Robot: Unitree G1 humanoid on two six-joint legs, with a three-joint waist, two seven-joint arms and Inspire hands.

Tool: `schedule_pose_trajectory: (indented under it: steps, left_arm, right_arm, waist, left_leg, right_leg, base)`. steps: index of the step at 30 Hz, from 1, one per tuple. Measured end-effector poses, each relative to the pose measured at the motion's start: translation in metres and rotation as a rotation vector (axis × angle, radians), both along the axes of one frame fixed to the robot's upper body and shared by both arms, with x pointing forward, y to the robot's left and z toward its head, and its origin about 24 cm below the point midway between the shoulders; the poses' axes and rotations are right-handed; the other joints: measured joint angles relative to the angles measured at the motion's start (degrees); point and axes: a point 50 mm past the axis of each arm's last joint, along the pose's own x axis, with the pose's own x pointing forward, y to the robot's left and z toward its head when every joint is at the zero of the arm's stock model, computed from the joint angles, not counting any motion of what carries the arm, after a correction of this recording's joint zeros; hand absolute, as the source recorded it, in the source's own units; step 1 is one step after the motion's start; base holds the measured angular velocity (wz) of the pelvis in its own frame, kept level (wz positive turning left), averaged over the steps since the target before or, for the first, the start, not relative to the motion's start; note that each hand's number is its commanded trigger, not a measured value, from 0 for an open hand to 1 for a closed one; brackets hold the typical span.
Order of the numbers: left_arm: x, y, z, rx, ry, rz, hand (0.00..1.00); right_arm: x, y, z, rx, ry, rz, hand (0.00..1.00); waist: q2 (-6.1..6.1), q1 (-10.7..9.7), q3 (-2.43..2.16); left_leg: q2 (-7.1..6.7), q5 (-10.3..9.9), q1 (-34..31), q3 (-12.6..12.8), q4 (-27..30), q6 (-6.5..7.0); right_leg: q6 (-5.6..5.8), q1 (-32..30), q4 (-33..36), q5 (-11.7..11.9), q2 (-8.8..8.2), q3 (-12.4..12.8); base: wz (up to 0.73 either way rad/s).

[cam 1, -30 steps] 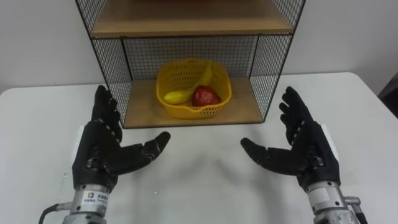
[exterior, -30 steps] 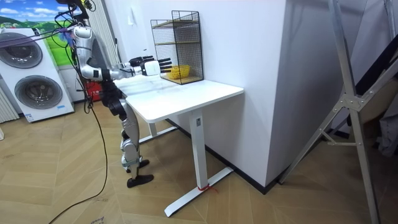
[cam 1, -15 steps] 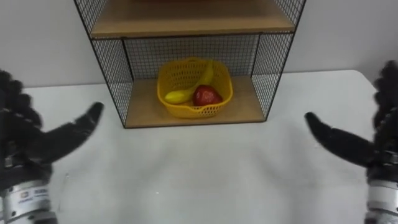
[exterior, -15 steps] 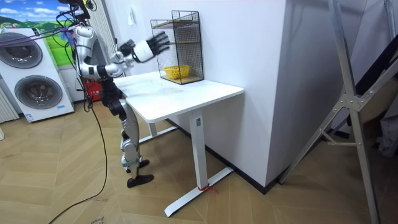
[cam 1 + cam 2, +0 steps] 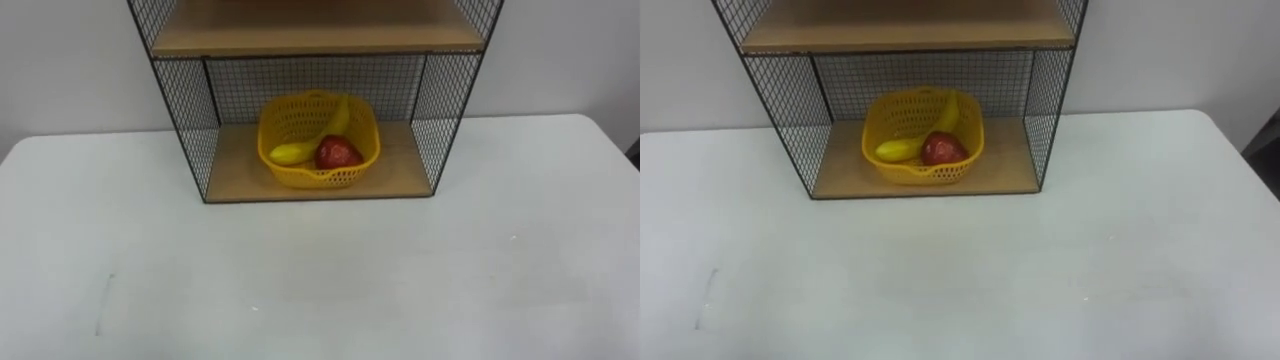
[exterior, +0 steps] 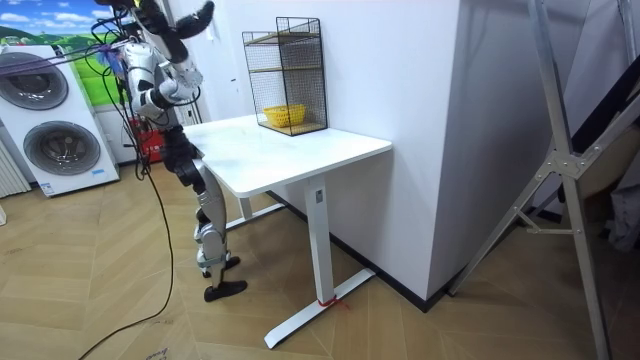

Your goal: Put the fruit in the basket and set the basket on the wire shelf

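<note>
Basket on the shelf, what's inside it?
A banana and a red fruit lie in the basket, which stands on the shelf. The basket's front wall and the fruit cover its bottom, so anything beneath them cannot be seen.

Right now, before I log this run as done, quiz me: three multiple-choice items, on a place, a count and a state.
1. Where is the yellow basket in the wire shelf? A top board; B lower board; C hung on the side.
2. How many fruits lie in it? A one; B two; C four.
3. The basket is: A upright; B tipped over; C upside down.
Answers: 1 B, it stands on the lower board; 2 B, a banana and a red apple; 3 A, its opening faces up.
</note>
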Motion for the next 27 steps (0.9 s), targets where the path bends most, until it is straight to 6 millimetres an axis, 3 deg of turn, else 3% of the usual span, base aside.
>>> schedule_pose_trajectory:
  steps: [2, 5, 6, 8, 11, 13, 14, 17, 20, 23, 27]
  left_arm:
    - [-0.012, 0.016, 0.003, -0.058, -0.053, 0.094, 0.00]
    - [-0.020, 0.038, 0.001, -0.153, -0.064, 0.178, 0.00]
    - [-0.023, 0.047, -0.001, -0.198, -0.060, 0.212, 0.00]
    - [-0.026, 0.059, -0.004, -0.261, -0.056, 0.246, 0.00]
    - [-0.046, 0.085, -0.034, -0.475, -0.013, 0.360, 0.00]
    - [-0.059, 0.096, -0.052, -0.594, -0.009, 0.422, 0.00]
    - [-0.069, 0.100, -0.064, -0.660, -0.004, 0.461, 0.00]
    - [-0.089, 0.103, -0.086, -0.768, 0.019, 0.538, 0.00]
    - [-0.123, 0.101, -0.119, -0.924, 0.066, 0.661, 0.00]
    - [-0.148, 0.091, -0.144, -1.027, 0.084, 0.731, 0.00]
    - [-0.164, 0.073, -0.176, -1.123, 0.142, 0.753, 0.00]
  right_arm:
    - [-0.013, -0.022, 0.004, 0.063, -0.031, -0.120, 0.00]
    - [-0.021, -0.039, 0.003, 0.147, -0.053, -0.196, 0.00]
    - [-0.027, -0.046, 0.002, 0.194, -0.072, -0.224, 0.00]
    - [-0.041, -0.059, -0.007, 0.284, -0.077, -0.292, 0.00]
    - [-0.064, -0.074, -0.026, 0.436, -0.073, -0.405, 0.00]
    - [-0.080, -0.078, -0.041, 0.529, -0.088, -0.461, 0.00]
    - [-0.092, -0.080, -0.048, 0.579, -0.116, -0.501, 0.00]
    - [-0.121, -0.081, -0.063, 0.650, -0.090, -0.610, 0.00]
    - [-0.167, -0.071, -0.093, 0.786, -0.038, -0.762, 0.00]
    - [-0.194, -0.055, -0.126, 0.923, -0.076, -0.831, 0.00]
    - [-0.214, -0.028, -0.168, 1.076, -0.097, -0.880, 0.00]
  waist:
    - [-0.40, 0.1, -0.15]
    - [-0.66, -0.1, -0.45]
    - [-0.69, -0.3, -0.69]
    - [-0.77, -0.4, -0.77]
    - [-0.07, -0.9, -1.10]
    - [-0.16, -1.0, -1.06]
    - [0.49, -0.8, -1.27]
    - [0.65, -0.9, -1.31]
    - [1.29, -0.4, -1.47]
    - [1.33, -0.3, -1.41]
    - [1.42, -0.2, -1.36]
  left_leg:
    - [0.25, -0.3, -0.4, 0.3, 0.6, -0.18]
    - [0.47, -0.8, -0.7, 0.2, 1.5, -0.49]
    - [0.47, -1.2, -1.5, 0.2, 2.4, -0.60]
    - [0.58, -2.0, -2.7, -0.4, 3.9, -0.81]
    - [0.77, -2.4, -4.0, -0.5, 4.7, -0.86]
    - [0.80, -2.4, -4.3, -0.2, 4.7, -0.87]
    - [0.83, -2.4, -4.4, -0.1, 4.6, -0.87]
    - [0.98, -2.6, -4.6, -0.4, 5.1, -0.87]
    - [1.40, -3.2, -4.5, -0.5, 5.9, -0.94]
    - [1.46, -3.3, -3.7, -0.4, 5.9, -1.05]
    - [1.31, -3.8, -3.6, -1.7, 6.1, -0.66]
  right_leg:
    - [0.00, -0.6, 0.8, -0.3, 0.08, 0.1]
    - [-0.48, -0.7, 1.3, -0.8, 0.11, 0.5]
    - [-0.61, -1.4, 2.0, -1.2, 0.08, 0.5]
    - [-0.75, -1.5, 1.9, -1.3, 0.40, -0.3]
    - [-0.58, -2.4, 1.8, -1.0, 0.94, -0.1]
    - [-0.67, -2.7, 1.7, -0.9, 1.02, -0.1]
    - [-0.68, -2.8, 1.7, -0.9, 1.05, 0.1]
    - [-0.67, -2.8, 1.7, -1.0, 1.03, 0.0]
    - [-1.07, -2.2, 1.7, -1.3, 0.93, 0.0]
    - [-1.15, -1.4, 1.7, -1.4, 1.09, 0.2]
    - [-1.20, -1.2, 1.7, -1.4, 1.15, 0.2]
  base:
    - [-0.06]
    - [-0.03]
    - [0.07]
    - [0.10]
    - [0.02]
    - [-0.02]
    - [-0.04]
    - [0.00]
    - [0.00]
    - [-0.02]
    - [-0.01]
